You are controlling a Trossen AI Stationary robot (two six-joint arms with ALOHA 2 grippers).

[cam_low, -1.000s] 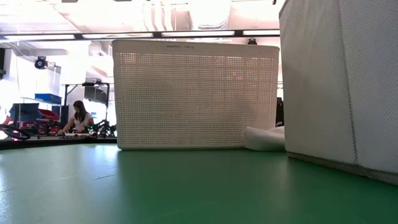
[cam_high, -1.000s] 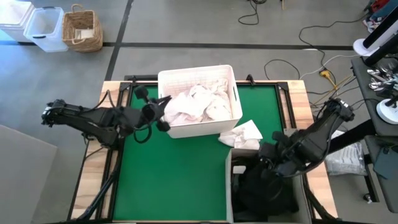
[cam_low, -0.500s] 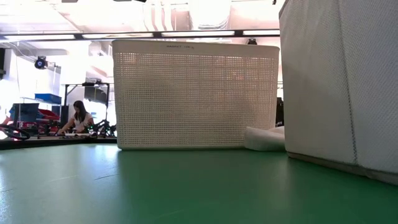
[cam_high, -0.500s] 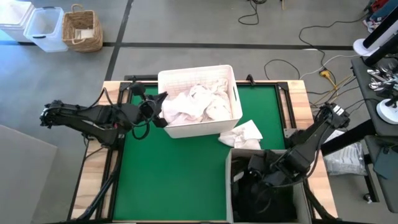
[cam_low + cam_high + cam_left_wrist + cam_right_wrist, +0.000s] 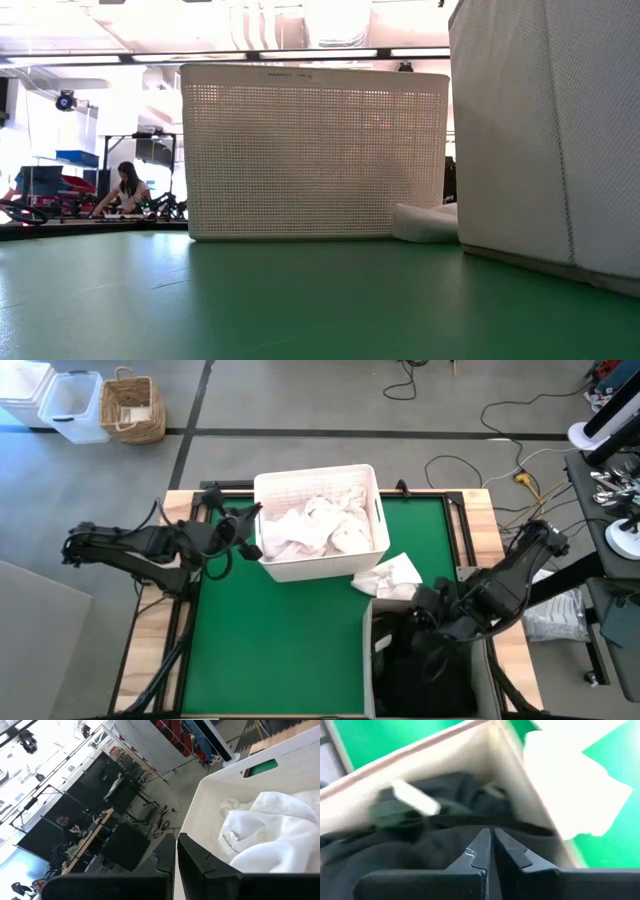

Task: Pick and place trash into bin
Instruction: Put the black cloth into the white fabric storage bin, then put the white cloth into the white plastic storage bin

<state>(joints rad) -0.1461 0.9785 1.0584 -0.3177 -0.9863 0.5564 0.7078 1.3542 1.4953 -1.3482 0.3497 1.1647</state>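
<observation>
Trash split between two containers: crumpled white sheets (image 5: 318, 528) heaped inside the white perforated tub (image 5: 372, 495) at upper centre of the high frame, dark green and black garments (image 5: 415, 670) filling the grey fabric bin (image 5: 366, 635) at lower right. One more white sheet (image 5: 388, 575) lying on the green mat (image 5: 280, 640), just beside the tub's lower right corner and touching the bin's upper rim.

Left gripper (image 5: 250, 530) at the tub's left wall, centre-left of the high frame, level with the rim — fingers pressed together in the left wrist view (image 5: 175, 852), nothing between them, white cloth (image 5: 272, 827) and the tub's inner wall (image 5: 215, 795) just beyond the tips.

Right gripper (image 5: 418, 622) over the upper part of the fabric bin, lower right of the high frame, arm slanting in from the right edge of the table. Fingers (image 5: 476, 851) nearly touching, only a thin slit between the tips, pinching nothing visible; dark cloth (image 5: 420, 827) directly beneath, the bin's pale wall (image 5: 515, 767) and the loose white sheet (image 5: 570, 785) on green past it.

Low view: tub's mesh wall (image 5: 315, 150) centre, bin's side (image 5: 545, 130) at right, edge of the loose sheet (image 5: 425, 222) between them. Neither gripper visible there. Far off at left — a person (image 5: 128, 187) at a bench in the room behind.
</observation>
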